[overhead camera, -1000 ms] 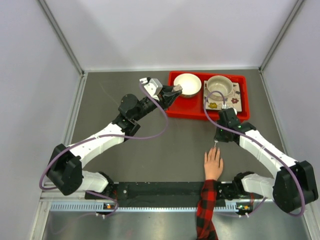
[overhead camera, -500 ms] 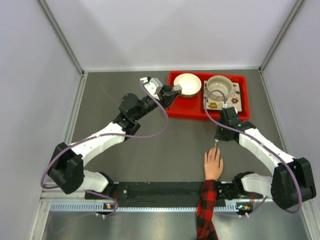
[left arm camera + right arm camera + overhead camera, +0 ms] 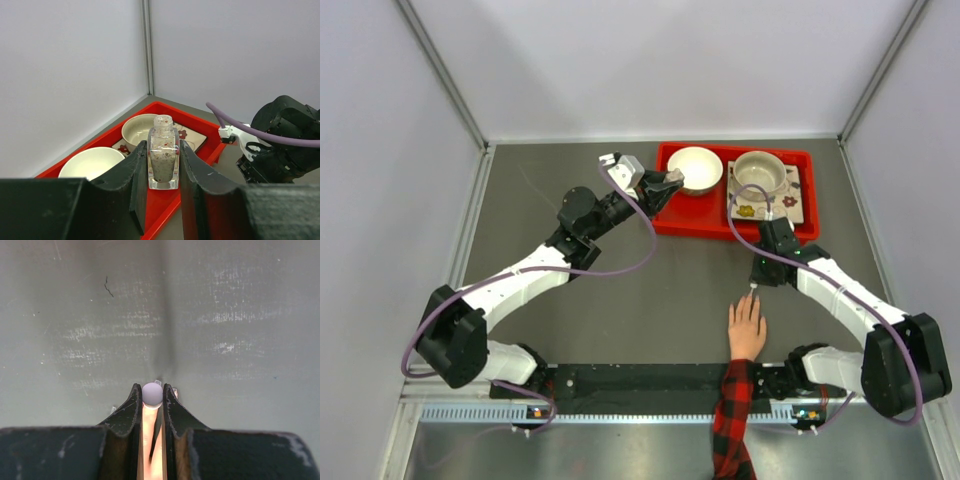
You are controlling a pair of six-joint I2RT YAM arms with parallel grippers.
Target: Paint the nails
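Observation:
A light-skinned hand (image 3: 747, 328) with a red-and-black plaid sleeve lies flat near the table's front edge, fingers pointing away. My right gripper (image 3: 754, 284) hovers right over its fingertips, shut on a pale lavender brush cap (image 3: 152, 394). In the right wrist view, small pale nails (image 3: 158, 382) peek out just past the jaws, and skin shows between them. My left gripper (image 3: 670, 181) is over the red tray's left end. It is shut on an uncapped clear polish bottle (image 3: 163, 160) that stands upright between the jaws.
The red tray (image 3: 700, 223) sits at the back right. It holds a white bowl (image 3: 695, 168) and a beige bowl (image 3: 760, 171) on a patterned square plate (image 3: 748, 211). Grey walls close in the table on three sides.

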